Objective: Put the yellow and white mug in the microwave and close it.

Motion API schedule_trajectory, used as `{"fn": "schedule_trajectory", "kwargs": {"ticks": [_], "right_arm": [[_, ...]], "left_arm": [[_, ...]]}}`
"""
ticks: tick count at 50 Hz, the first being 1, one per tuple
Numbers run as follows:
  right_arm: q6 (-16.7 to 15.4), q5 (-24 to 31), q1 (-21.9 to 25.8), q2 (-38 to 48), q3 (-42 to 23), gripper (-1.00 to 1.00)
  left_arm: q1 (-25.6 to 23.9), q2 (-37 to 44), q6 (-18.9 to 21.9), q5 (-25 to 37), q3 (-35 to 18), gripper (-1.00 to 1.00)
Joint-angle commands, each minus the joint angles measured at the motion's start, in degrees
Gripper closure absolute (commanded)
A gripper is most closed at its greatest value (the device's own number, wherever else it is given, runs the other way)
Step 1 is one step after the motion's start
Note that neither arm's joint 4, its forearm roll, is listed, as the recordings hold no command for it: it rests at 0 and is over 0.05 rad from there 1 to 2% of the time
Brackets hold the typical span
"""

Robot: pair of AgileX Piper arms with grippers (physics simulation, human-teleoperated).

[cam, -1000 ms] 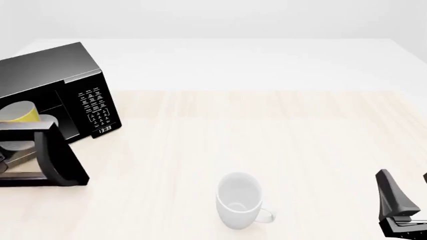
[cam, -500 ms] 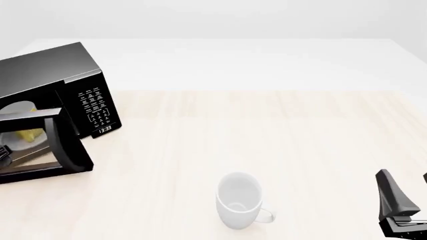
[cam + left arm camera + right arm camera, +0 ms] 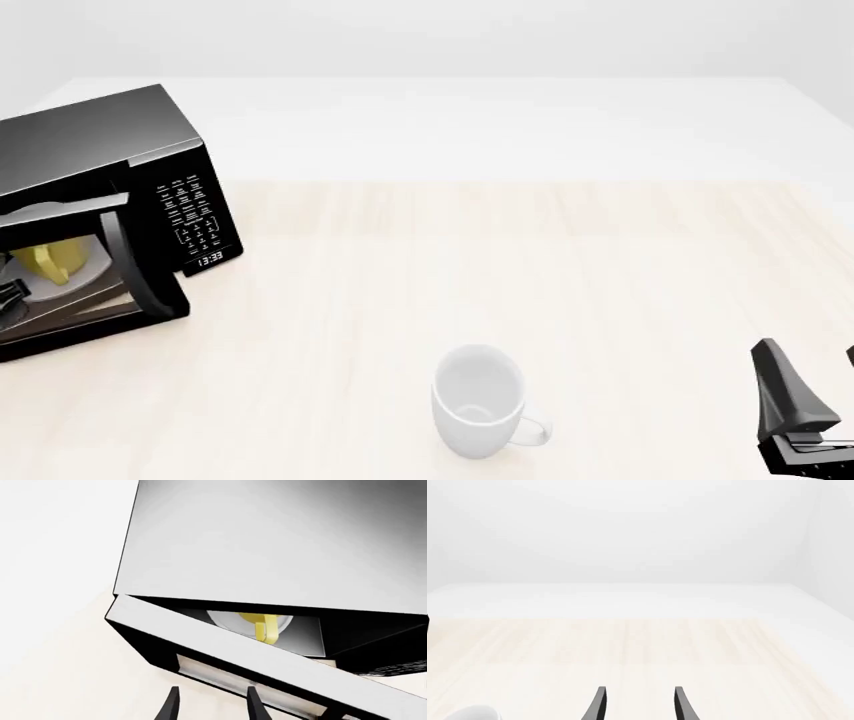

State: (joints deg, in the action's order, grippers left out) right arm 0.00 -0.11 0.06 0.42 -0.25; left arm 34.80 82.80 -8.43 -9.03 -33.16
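The small yellow mug with the white interior (image 3: 54,262) sits inside the big black boxy microwave (image 3: 100,150), on its white round turntable plate (image 3: 227,621); from my left wrist view I see the mug's yellow loop handle (image 3: 267,628) through the gap that remains. The microwave's black glass-fronted door (image 3: 107,290) stands partly open, hinged out toward me at the left edge of the light wooden tabletop (image 3: 534,270).

My left claw (image 3: 211,705) is just in front of the door's outer face, its two dark fingers spread apart with nothing between them. In the front view only a sliver of it shows at the frame edge. My right claw (image 3: 638,705) is parked low at the near right, fingers likewise parted and empty, well apart from everything. A plain all-white mug (image 3: 477,402) stands on the tabletop between the two arms; it is no part of this job.

As I judge it, the placing is done and only the shutting is left. The risks: if I push off-centre or at a slant, my fingers could slide along the smooth door rather than swing it. Too hard a shove could shift the whole microwave back across the tabletop, or leave the door bouncing ajar. I cannot tell whether my fingers touch the door yet.
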Motion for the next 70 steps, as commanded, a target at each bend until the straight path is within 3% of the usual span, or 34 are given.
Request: {"fn": "schedule_trajectory", "kwargs": {"ticks": [1, 36, 60, 70], "right_arm": [[0.0, 0.0, 0.0, 0.0, 0.0, -1.00], [0.0, 0.0, 0.0, 0.0, 0.0, -1.00], [0.0, 0.0, 0.0, 0.0, 0.0, -1.00], [0.0, 0.0, 0.0, 0.0, 0.0, -1.00]], "left_arm": [[-0.5, 1.2, 0.5, -1.1, -2.1, -1.00], [-1.3, 6.4, 0.5, -1.9, -7.1, -1.00], [-0.2, 7.6, -0.4, -4.8, -6.3, -1.00], [-1.9, 6.0, -1.3, -4.1, -4.8, -1.00]]}}
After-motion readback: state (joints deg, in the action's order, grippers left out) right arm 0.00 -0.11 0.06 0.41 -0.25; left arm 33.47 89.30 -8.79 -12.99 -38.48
